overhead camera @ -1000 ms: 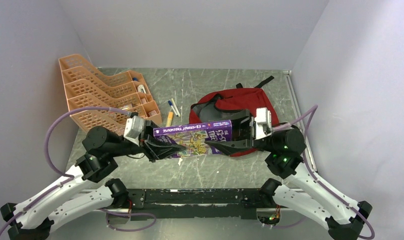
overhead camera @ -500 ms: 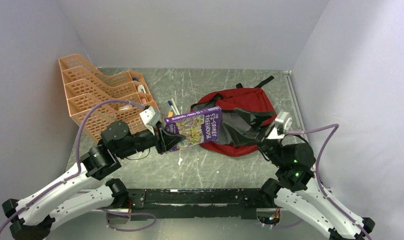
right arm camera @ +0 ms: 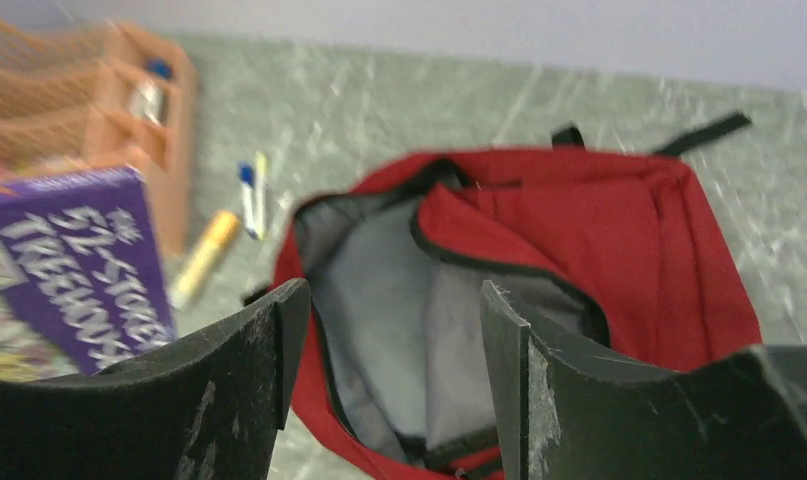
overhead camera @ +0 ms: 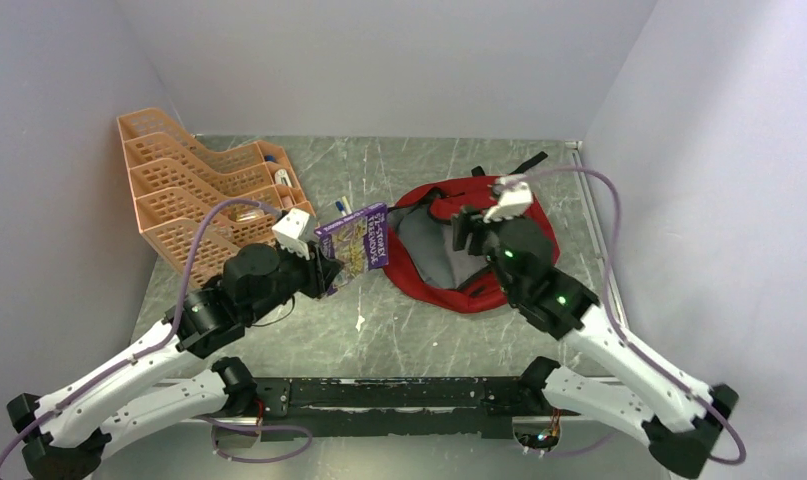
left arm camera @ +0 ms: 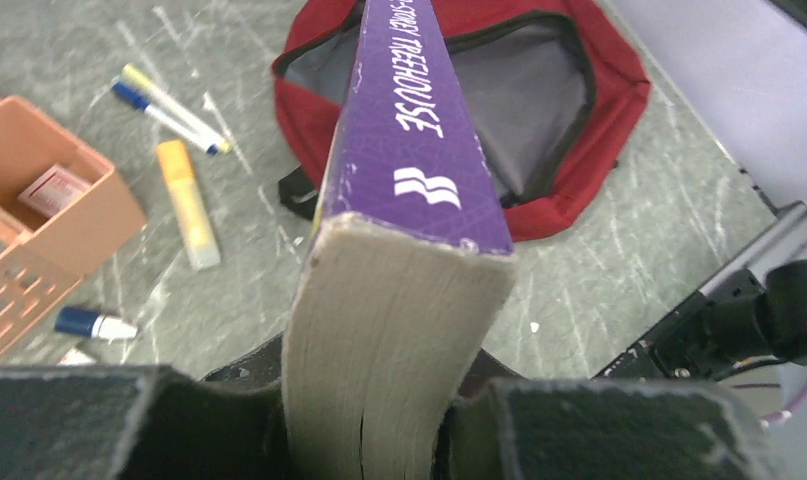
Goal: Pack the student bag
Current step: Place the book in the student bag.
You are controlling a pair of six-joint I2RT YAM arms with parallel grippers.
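Observation:
The student bag [overhead camera: 427, 250] lies open at centre right, red with grey lining showing [right arm camera: 599, 230]. My left gripper [overhead camera: 324, 268] is shut on a thick purple book [overhead camera: 352, 243], clamping its page block [left arm camera: 384, 340] with the spine [left arm camera: 409, 130] pointing toward the bag [left arm camera: 579, 150]. The book hangs tilted above the table, just left of the bag's opening. My right gripper [overhead camera: 469, 232] hovers over the bag's mouth, open, with only grey lining seen between its fingers [right arm camera: 389, 360]. The book [right arm camera: 79, 270] sits at the left edge of the right wrist view.
An orange tray rack [overhead camera: 189, 190] stands at the back left, with small items in its end compartments [left arm camera: 54, 190]. A yellow highlighter [left arm camera: 187, 200] and two pens [left arm camera: 169, 110] lie between rack and bag. A blue-capped item [left arm camera: 89, 323] lies by the rack. Walls enclose three sides.
The right gripper has let go of the book, opened wider and swung back over the bag. The left gripper has carried the book alone leftward and toward the back, tilting it.

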